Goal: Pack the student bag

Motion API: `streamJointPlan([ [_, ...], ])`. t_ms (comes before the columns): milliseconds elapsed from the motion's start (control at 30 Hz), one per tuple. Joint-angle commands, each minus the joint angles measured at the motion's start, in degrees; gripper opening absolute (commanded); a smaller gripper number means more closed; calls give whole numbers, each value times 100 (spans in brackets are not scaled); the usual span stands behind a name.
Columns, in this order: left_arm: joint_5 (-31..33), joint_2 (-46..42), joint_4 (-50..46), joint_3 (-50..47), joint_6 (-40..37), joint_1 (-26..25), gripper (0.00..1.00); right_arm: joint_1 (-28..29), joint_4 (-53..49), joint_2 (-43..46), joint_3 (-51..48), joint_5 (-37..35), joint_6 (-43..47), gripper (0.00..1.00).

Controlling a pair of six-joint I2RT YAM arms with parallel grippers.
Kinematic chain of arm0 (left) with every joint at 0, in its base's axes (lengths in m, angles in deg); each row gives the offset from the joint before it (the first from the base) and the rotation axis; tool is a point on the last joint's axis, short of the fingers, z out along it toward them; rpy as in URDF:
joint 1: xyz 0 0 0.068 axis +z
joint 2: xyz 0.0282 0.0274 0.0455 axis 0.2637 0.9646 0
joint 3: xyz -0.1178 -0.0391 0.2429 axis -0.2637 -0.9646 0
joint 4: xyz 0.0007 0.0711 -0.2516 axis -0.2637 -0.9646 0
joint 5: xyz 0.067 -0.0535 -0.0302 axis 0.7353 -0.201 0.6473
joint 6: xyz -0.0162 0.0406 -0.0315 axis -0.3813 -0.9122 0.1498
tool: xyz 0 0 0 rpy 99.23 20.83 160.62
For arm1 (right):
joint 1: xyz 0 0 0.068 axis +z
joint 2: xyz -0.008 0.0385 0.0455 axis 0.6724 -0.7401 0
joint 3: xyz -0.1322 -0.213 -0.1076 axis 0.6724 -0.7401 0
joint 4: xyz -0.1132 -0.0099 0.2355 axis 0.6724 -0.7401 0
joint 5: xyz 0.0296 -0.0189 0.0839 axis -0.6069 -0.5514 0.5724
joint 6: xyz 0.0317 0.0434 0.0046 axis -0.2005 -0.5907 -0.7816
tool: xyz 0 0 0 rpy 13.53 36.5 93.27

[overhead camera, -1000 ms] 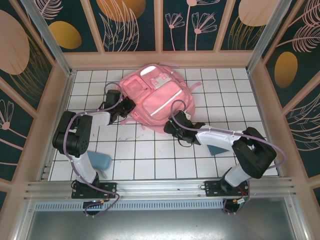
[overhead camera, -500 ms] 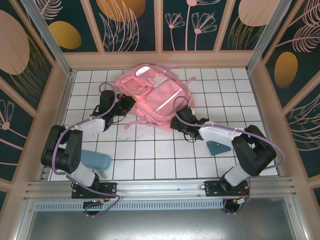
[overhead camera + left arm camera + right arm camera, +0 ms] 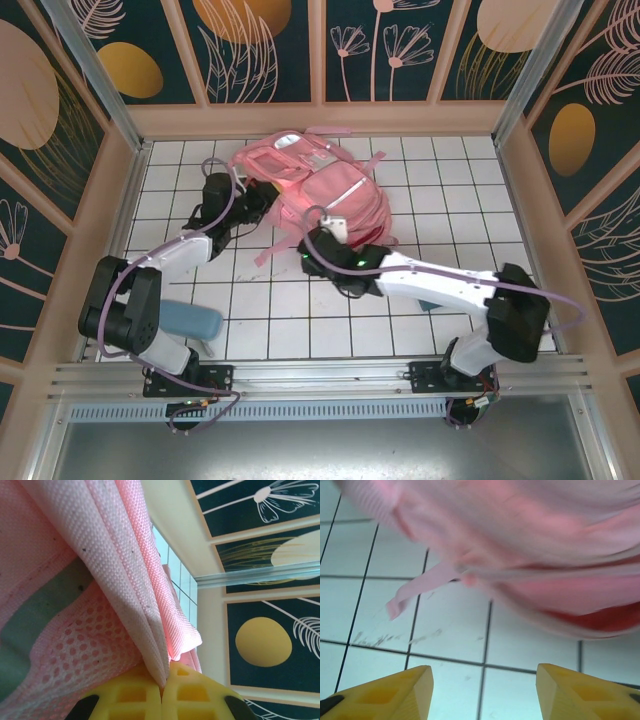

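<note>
At the bag [image 3: 320,185], left side, fabric's pinched by the left gripper [image 3: 162,682]; the right gripper [image 3: 483,674], spread and empty, is best squared to the near rim.

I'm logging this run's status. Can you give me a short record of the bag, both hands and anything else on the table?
student bag: lying on the far middle of the table
left hand: shut on the student bag's fabric
right hand: open, empty, at the student bag's near edge
blue case: outside the student bag, near-left of table
</note>
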Motion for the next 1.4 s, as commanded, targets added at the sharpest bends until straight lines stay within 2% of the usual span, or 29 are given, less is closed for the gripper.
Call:
streamJointPlan([
  [0, -455, 9, 575, 420, 73, -230, 0, 168, -330, -738, 539, -299, -287, 50],
  [100, -424, 2, 464, 421, 50, -285, 0, 14, -324, -1093, 729, -559, -498, 46],
  [300, -512, 11, 318, 457, -43, -365, 0, -547, 215, -1174, 554, -668, -423, 42],
  [567, -785, 199, 313, 596, -49, -466, 0, -798, 221, -1505, 746, -908, -329, 29],
  [700, -946, 290, 347, 806, -47, -522, 0, -879, 231, -1493, 731, -972, -287, 29],
  [833, -992, 336, 420, 818, -6, -576, 0, -878, 309, -1551, 805, -914, -230, 36],
  [967, -1013, 352, 511, 805, 82, -593, 0, -903, 2, -1747, 973, -1307, -525, 34],
  [1200, -887, 318, 424, 792, 79, -593, 0, -909, -275, -1848, 1046, -1863, -656, 16],
  [1300, -754, 337, 376, 770, 70, -593, 0, -890, -471, -1734, 974, -1923, -696, 7],
  [1367, -690, 352, 359, 760, 60, -593, 0, -879, -490, -1600, 858, -1858, -634, 5],
])
